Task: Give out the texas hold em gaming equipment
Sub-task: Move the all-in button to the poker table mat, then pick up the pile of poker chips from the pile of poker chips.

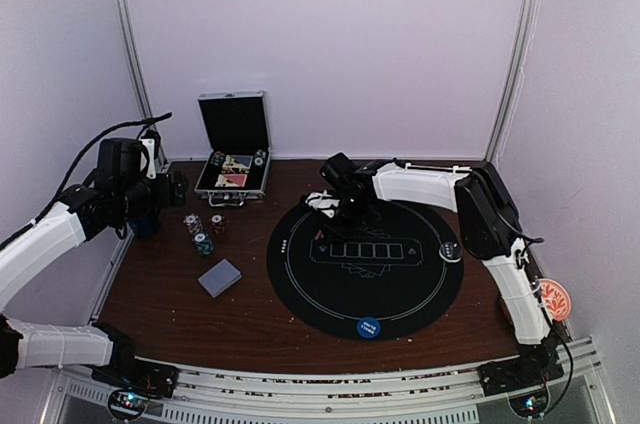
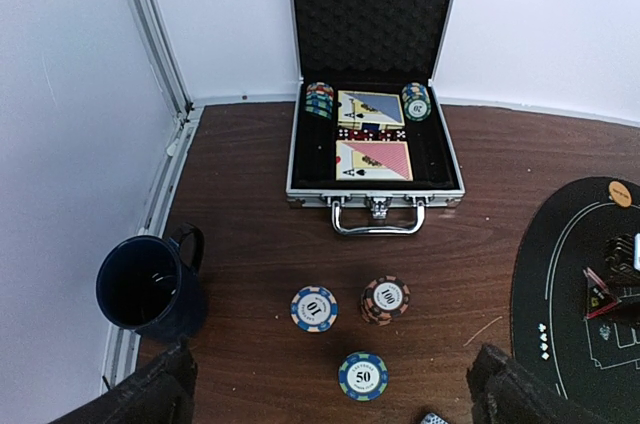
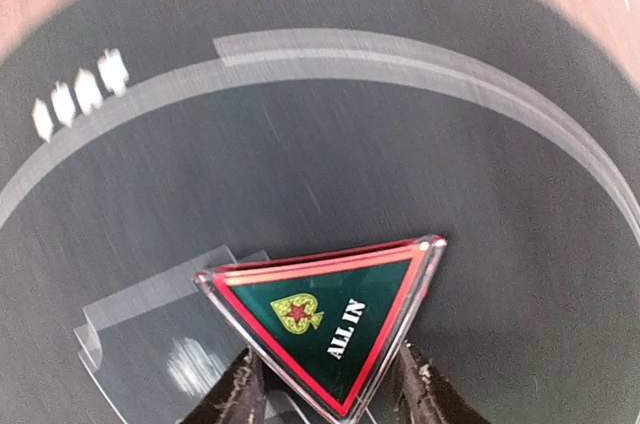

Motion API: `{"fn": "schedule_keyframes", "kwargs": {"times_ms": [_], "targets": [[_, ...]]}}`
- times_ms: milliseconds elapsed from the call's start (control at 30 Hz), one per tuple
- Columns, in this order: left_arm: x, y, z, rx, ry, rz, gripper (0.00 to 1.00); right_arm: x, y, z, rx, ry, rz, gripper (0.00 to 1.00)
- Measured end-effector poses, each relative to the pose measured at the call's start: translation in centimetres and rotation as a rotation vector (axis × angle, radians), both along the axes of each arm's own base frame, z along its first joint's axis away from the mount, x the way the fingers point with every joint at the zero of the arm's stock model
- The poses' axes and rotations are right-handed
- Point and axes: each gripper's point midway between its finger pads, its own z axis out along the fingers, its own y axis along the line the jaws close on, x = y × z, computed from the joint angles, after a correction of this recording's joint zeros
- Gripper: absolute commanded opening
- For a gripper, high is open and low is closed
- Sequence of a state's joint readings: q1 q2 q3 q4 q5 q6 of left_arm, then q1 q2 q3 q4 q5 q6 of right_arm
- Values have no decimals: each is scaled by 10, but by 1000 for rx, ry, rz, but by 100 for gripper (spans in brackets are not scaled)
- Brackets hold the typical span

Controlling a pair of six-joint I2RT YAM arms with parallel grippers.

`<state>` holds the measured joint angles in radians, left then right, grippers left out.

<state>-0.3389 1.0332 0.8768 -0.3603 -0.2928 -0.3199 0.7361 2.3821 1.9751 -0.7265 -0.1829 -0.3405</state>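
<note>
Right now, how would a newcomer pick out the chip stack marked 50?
Start at the open silver case at the back. Of three chip stacks before its handle, the 50 stack lies alone, farthest from the case; the 10 stack and 100 stack sit side by side.

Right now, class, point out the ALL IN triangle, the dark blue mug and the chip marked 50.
ALL IN triangle [image 3: 325, 329]: right wrist view, centre of its green face.
dark blue mug [image 2: 178, 316]: left wrist view, its outer wall.
chip marked 50 [image 2: 363, 376]: left wrist view, its top face.
</note>
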Motion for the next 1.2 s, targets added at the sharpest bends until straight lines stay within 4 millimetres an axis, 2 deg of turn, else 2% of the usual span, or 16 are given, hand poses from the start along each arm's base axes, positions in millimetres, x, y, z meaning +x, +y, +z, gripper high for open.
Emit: {"fn": "schedule_keyframes", "kwargs": {"times_ms": [100, 233, 367, 500, 567, 633, 767, 833, 867, 967, 1100, 1200], "targets": [[0, 0, 0, 0, 0, 0, 98, 4, 28, 2, 40, -39, -6, 48], [0, 0, 0, 0, 0, 0, 98, 13, 50, 4, 68, -84, -45, 50], [0, 0, 0, 0, 1, 0, 98, 17, 51, 7, 69, -97, -81, 57], [1, 0, -3, 5, 8, 1, 98, 15, 40, 20, 47, -106, -106, 75], [2, 1, -4, 13, 11, 4, 98, 12, 33, 42, 46, -124, -119, 87], [2, 1, -6, 19, 15, 6, 98, 9, 25, 75, 64, -154, -134, 99], [2, 1, -8, 23, 24, 2, 98, -10, -9, 158, 111, -271, -159, 100], [2, 0, -8, 20, 25, -3, 98, -23, -31, 188, 137, -331, -179, 100], [2, 0, -7, 19, 25, -4, 98, -29, -42, 196, 141, -352, -190, 100], [1, 0, -6, 12, 26, 1, 98, -41, -64, 198, 133, -375, -213, 100], [4, -1, -1, -1, 20, 4, 98, -46, -76, 172, 97, -348, -223, 100], [16, -6, -3, 7, 56, 4, 98, -48, -80, 162, 80, -330, -228, 100]]}}
